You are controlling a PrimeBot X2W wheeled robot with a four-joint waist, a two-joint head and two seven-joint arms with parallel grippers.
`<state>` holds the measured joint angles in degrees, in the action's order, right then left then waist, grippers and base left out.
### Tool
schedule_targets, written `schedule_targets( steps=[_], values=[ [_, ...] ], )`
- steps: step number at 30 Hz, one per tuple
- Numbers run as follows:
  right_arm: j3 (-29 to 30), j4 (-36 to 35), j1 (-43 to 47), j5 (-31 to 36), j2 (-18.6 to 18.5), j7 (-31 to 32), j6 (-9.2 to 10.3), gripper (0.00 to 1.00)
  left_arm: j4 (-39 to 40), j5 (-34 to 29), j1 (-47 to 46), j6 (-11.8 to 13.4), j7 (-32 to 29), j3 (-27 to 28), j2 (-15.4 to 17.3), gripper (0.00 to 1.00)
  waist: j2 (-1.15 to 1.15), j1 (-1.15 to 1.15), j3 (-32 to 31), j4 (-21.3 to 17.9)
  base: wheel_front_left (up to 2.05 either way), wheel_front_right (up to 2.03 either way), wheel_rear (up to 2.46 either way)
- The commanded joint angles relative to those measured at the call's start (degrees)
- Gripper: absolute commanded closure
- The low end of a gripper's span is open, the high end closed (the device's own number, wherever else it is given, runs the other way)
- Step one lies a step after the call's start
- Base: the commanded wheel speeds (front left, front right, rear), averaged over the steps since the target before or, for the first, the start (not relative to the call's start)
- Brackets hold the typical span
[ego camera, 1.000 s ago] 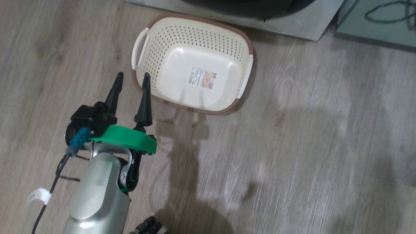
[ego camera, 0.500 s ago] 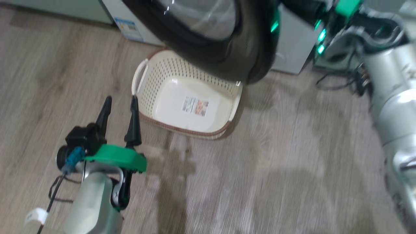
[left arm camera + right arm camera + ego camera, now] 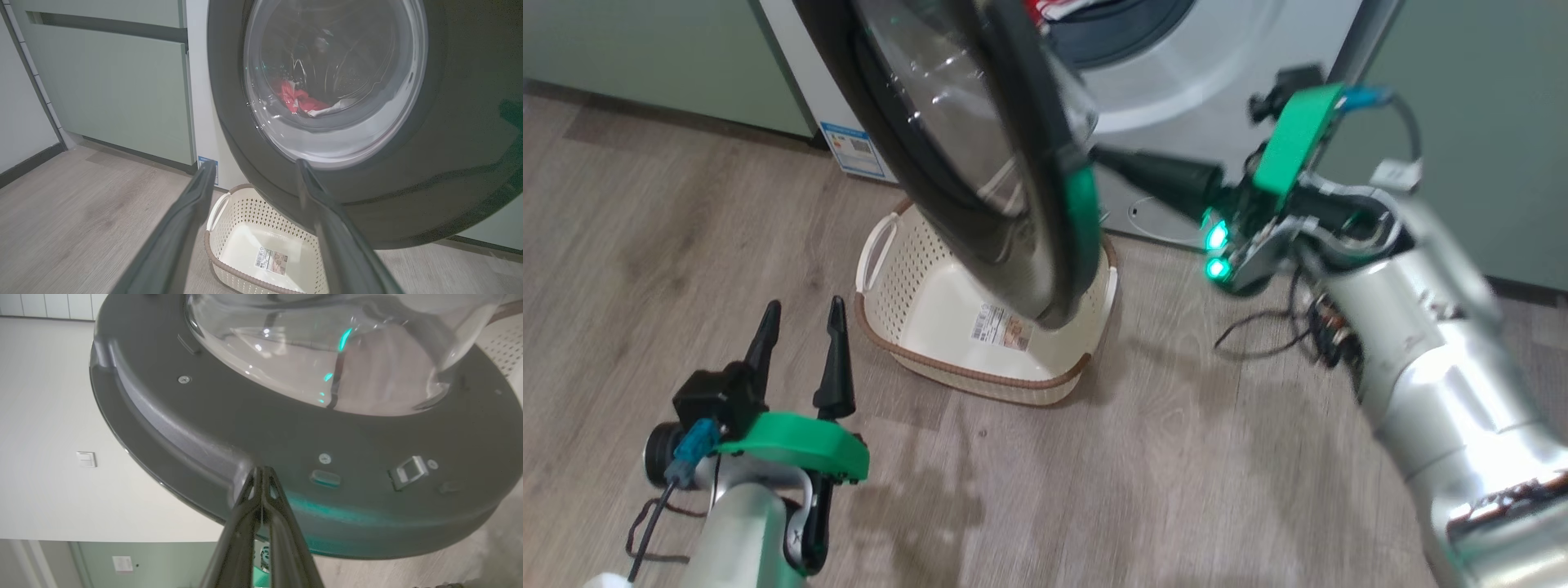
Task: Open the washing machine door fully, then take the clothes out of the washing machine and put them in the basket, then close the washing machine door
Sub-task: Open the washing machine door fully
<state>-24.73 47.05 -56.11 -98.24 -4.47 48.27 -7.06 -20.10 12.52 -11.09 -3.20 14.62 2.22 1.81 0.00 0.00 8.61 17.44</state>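
Head view has swung up in the last second, from floor and basket to the machine front; that is my camera moving, the basket itself has not shifted.

With that, the washing machine door (image 3: 980, 237) has come into sight standing out from the washing machine (image 3: 1176, 90), roughly edge-on to me, so only part open; my judgement: step one unfinished, more swing needed before I can reach the drum.

Right gripper (image 3: 1098, 153): fingers clenched together on nothing, tips set against the inner side of the door's black rim, apparently touching; right wrist view agrees, tips (image 3: 261, 469) at the raised ridge below the glass bowl; reads as a push, not a grasp.

Left gripper (image 3: 804, 306): fingers released and spread wide, empty, hanging low above the floor (image 3: 645, 204) just left of the basket.

Containers:
- drum: the clothes (image 3: 296, 100), red with white, lie low inside, seen through the door glass; a red scrap also shows at the drum mouth (image 3: 1054, 8).
- basket (image 3: 980, 376): on the floor in front of the machine, empty save the paper label (image 3: 1001, 328) on its bottom; door's lower edge hangs over its far side, which may crowd the drop later.
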Motion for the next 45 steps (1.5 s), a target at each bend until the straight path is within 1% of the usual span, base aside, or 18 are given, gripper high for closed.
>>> schedule_targets(
  steps=[1,4,5,10,13,16,20,24,26,28,29,30,33,37,40,45],
  values=[
    [-2.5,-3.1,0.6,-3.1,1.6,-0.8,-0.43,1.00,1.6,-1.0,-0.8,-0.3,0.4,2.3,1.1,0.00,0.00,0.00,-0.6,0.1,0.00,0.00,0.00],
    [-7.4,-4.5,1.9,-7.2,1.6,-3.0,-0.43,1.00,1.5,-1.2,-0.7,-0.5,0.4,2.6,1.1,0.00,0.00,0.00,-1.1,0.4,0.00,0.00,0.00],
    [-10.0,-5.0,2.3,-9.5,1.6,-4.7,-0.43,1.00,1.5,-1.2,-0.7,-0.5,0.4,2.6,1.1,0.00,0.00,0.00,-1.4,0.7,0.00,0.00,0.00],
    [-15.5,-5.7,2.5,-14.2,1.6,-7.8,-0.43,1.00,1.6,-1.1,-0.8,-0.5,0.4,2.4,1.1,0.00,0.00,0.00,-2.0,1.4,0.00,0.00,0.00],
    [-17.7,-6.3,2.5,-16.5,1.6,-9.1,-0.43,1.00,1.6,-1.0,-0.6,-0.3,0.4,2.4,1.1,0.00,0.00,0.00,-2.5,1.6,0.00,0.00,0.00],
    [-18.9,-6.3,2.4,-18.1,1.6,-10.5,-0.43,1.00,1.5,-0.9,-0.5,-0.3,0.4,2.7,1.1,0.00,0.00,0.00,-2.9,1.6,0.00,0.00,0.00],
    [-19.3,-6.0,2.4,-17.7,1.6,-12.2,-0.43,1.00,1.7,-0.7,-0.5,-0.2,0.4,2.9,1.1,0.00,0.00,0.00,-3.2,1.4,0.00,0.00,0.00],
    [-17.0,-6.0,3.5,-18.2,1.6,-14.4,-0.43,1.00,1.7,-0.8,-0.5,-0.4,0.4,3.8,1.1,0.00,0.00,0.00,-4.0,0.6,0.00,0.00,0.00],
    [-15.4,-5.9,4.4,-17.3,1.6,-15.9,-0.43,1.00,1.7,-0.9,-0.4,-0.6,0.4,4.5,1.1,0.00,0.00,0.00,-4.7,0.1,0.00,0.00,0.00],
    [-13.8,-6.2,5.8,-16.0,1.6,-16.6,-0.43,0.51,1.7,-1.3,-0.2,-1.3,0.4,5.1,1.1,0.00,0.00,0.00,-5.4,-0.7,0.00,0.00,0.00],
    [-13.0,-6.4,6.6,-15.1,1.6,-17.0,-0.43,0.05,1.7,-1.5,0.0,-1.5,0.4,5.6,1.1,0.00,0.00,0.00,-5.9,-1.2,0.00,0.00,0.00],
    [-12.0,-6.6,7.5,-14.1,1.6,-17.6,-0.43,0.00,1.7,-1.6,0.2,-1.6,0.4,6.1,1.1,0.00,0.00,0.00,-6.4,-1.8,0.00,0.00,0.00],
    [-9.0,-7.3,10.4,-10.5,1.6,-20.0,-0.43,0.00,1.7,-2.2,1.0,-2.1,0.4,8.0,1.2,0.00,0.00,0.00,-8.0,-3.6,0.00,0.00,0.00],
    [-5.3,-9.1,14.1,-4.7,1.2,-24.9,-0.43,0.00,1.7,-2.6,1.8,-2.9,0.4,10.4,1.7,0.00,0.00,0.00,-9.3,-6.0,0.00,0.00,0.00],
    [-4.0,-11.6,16.7,0.8,-0.1,-29.6,-0.43,0.00,1.8,-2.9,2.4,-3.3,0.4,11.5,2.2,0.00,0.00,0.00,-10.1,-7.8,0.00,0.00,0.00],
    [-2.5,-16.4,21.6,7.2,-2.8,-36.7,-0.43,0.00,1.9,-3.0,3.8,-3.7,0.4,13.8,2.8,0.00,0.00,0.00,-11.4,-10.7,0.00,0.00,0.00]
  ],
)
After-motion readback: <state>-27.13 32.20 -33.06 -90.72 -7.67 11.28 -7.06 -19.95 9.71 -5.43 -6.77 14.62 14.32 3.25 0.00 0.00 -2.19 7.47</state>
